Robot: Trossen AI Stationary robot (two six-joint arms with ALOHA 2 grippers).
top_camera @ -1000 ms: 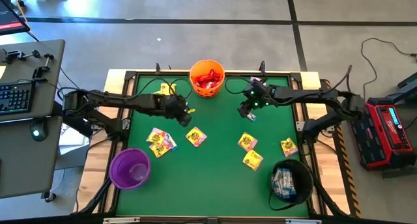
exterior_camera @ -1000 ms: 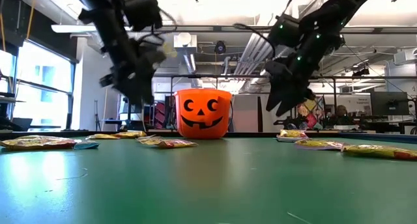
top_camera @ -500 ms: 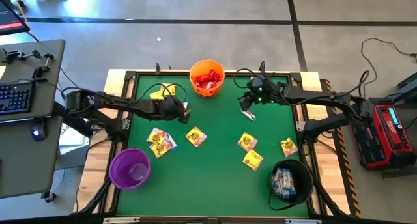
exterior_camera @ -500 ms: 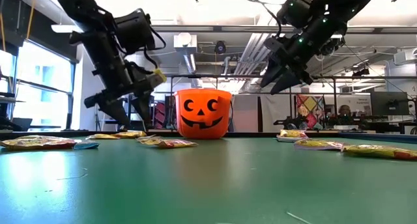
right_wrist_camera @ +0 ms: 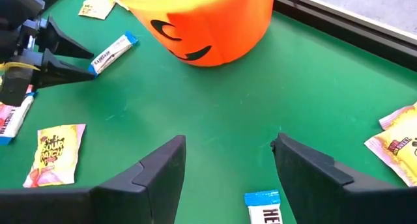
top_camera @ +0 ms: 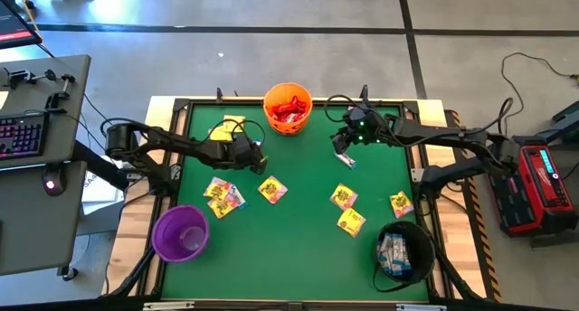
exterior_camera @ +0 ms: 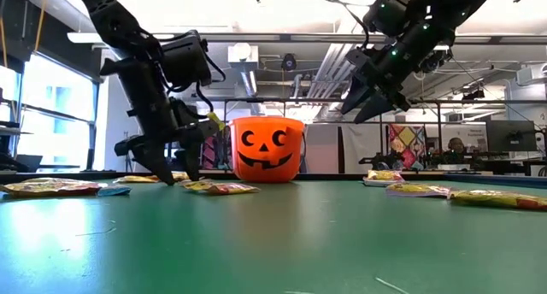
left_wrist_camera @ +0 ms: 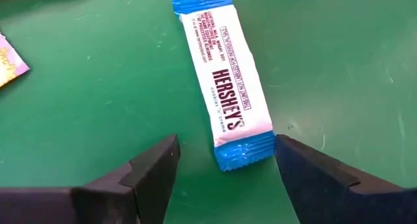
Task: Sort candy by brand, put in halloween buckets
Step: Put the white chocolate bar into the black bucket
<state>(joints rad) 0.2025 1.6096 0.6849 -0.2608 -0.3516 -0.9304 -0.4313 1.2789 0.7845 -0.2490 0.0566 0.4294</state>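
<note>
On the green table (top_camera: pixel 298 221) I count three buckets: the orange one (top_camera: pixel 288 108) at the far edge holds red packets, the purple one (top_camera: pixel 180 234) sits at my near left corner, and the black one (top_camera: pixel 403 249) at the near right holds white-blue packets.

Loose yellow packets number about eight from above: two (top_camera: pixel 226 128) far left beside the orange bucket, two in the left cluster (top_camera: pixel 217 192), one (top_camera: pixel 272 189) near the middle, and three on the right (top_camera: pixel 343 197), (top_camera: pixel 351 222), (top_camera: pixel 401 203). I see white-blue bars loose too: one (left_wrist_camera: pixel 225 81) lying flat right ahead of my left gripper, one in the left cluster (top_camera: pixel 233 199), and one (right_wrist_camera: pixel 264 207) under my right gripper; I cannot be sure of more.

My left gripper (top_camera: pixel 249 154) is low over the table, left of the orange bucket, wrist tipped steeply down, fingers (left_wrist_camera: pixel 153 168) spread wide and empty, straddling the near end of that bar without touching it.

My right gripper (top_camera: pixel 343 152) hangs higher, right of the orange bucket, angled down and toward it, fingers (right_wrist_camera: pixel 163 168) parted and holding nothing.
</note>
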